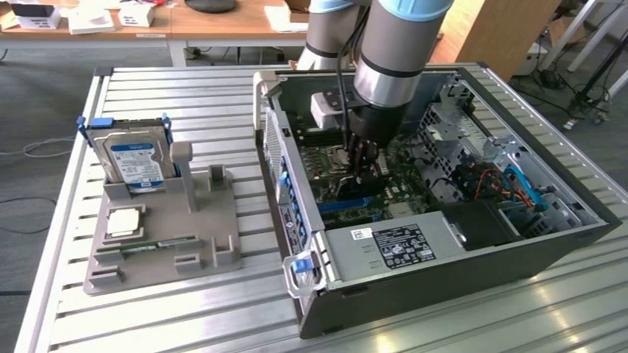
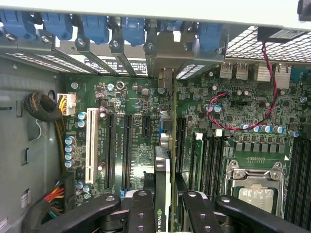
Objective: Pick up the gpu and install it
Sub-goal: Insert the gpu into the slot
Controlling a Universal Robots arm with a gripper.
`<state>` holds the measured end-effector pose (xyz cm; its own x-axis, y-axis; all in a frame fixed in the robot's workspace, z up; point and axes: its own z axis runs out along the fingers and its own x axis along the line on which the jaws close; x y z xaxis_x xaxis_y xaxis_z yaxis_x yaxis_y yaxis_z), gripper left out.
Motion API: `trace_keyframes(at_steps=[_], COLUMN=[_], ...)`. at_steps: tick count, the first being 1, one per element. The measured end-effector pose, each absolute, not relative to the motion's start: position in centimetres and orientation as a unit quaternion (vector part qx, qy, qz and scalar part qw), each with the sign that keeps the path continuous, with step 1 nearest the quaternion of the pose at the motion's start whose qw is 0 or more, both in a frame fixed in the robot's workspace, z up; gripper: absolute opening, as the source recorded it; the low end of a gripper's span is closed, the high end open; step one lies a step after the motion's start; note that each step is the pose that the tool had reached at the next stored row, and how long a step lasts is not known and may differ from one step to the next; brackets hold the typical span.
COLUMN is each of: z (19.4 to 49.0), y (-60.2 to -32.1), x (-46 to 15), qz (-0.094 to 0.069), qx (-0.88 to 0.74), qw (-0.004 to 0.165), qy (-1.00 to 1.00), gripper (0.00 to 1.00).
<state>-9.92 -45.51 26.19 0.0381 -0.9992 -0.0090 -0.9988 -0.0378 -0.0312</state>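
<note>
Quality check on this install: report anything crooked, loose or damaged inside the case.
Nothing stands out. The gpu stands edge-on in the gripper, parallel to the motherboard slots; a red-black wire loops well clear of it.

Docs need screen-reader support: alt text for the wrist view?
The gripper holds the gpu edge-on between its fingers, over the black expansion slots of the motherboard inside the computer case. A white slot, the CPU socket and blue bracket clips are also visible.
</note>
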Motion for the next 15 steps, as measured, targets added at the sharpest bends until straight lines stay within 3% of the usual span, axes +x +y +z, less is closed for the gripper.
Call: trace_keyframes(at_steps=[15], z=[26.18], y=[-45.50], x=[-10.00], qz=[-0.012], qx=[-0.718], qw=[0.019], qy=[0.695], gripper=[0.27])
